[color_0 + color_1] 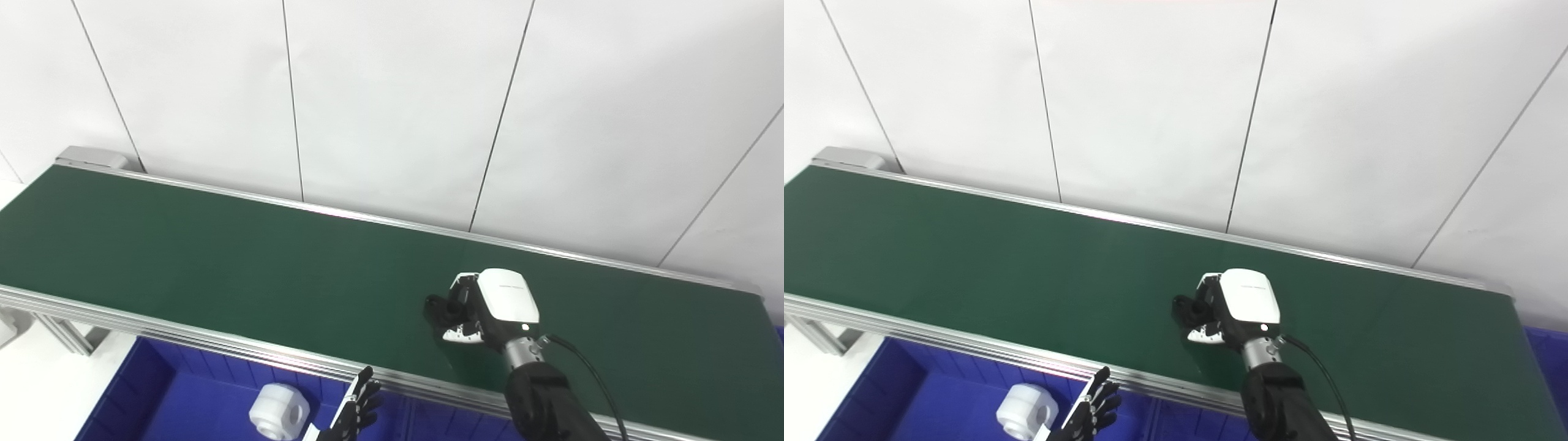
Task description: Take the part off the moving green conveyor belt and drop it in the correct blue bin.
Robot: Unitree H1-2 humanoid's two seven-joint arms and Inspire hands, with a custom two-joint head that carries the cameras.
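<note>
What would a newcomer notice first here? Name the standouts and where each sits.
The long green conveyor belt runs diagonally across the view. The right hand, white-backed, is over the belt right of centre, its dark fingers curled around a dark part. Below the belt's near edge, a white part lies in a blue bin, beside the left hand.

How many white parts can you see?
1: a white part lies in the blue bin below the green conveyor belt. The right hand over the belt holds a dark part, not a white one.

Dk green belt [245,257], blue bin [184,392], white part [278,411], blk/white robot hand [484,306]
</note>
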